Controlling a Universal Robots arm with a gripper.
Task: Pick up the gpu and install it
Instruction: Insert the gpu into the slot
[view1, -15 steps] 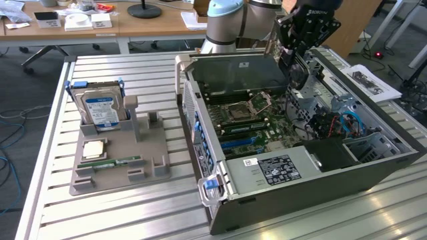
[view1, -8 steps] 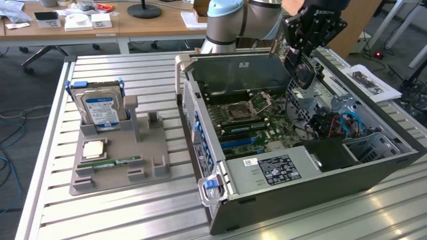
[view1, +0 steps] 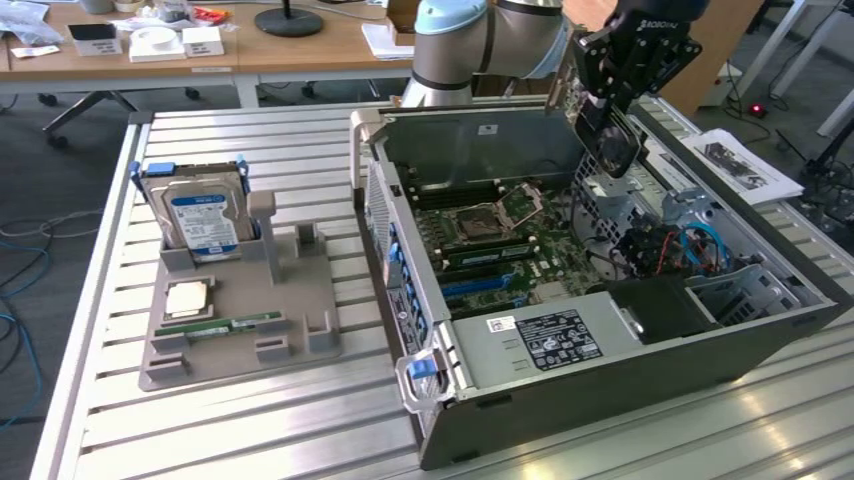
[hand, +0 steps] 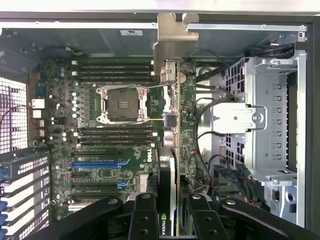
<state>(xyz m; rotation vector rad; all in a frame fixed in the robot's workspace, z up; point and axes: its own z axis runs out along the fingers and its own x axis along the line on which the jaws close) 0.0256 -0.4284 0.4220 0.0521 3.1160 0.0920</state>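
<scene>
The gpu (hand: 173, 115) hung edge-on over the motherboard (hand: 100, 175) in the open case (view1: 667, 375) — clamped at one end by the gripper (hand: 172, 222), its fingers (hand: 144, 220) partly closed on the card's faces — seemingly to leave the silver bracket (hand: 172, 40) and connector edge free.

We're in a robotics lab here: a slatted aluminium tabletop (view1: 267, 430), an open computer tower (view1: 667, 375) on it, a robot arm (view1: 461, 45) behind, wooden desks (view1: 307, 55) with clutter, cables (view1: 16, 265) trailing on the floor.
</scene>
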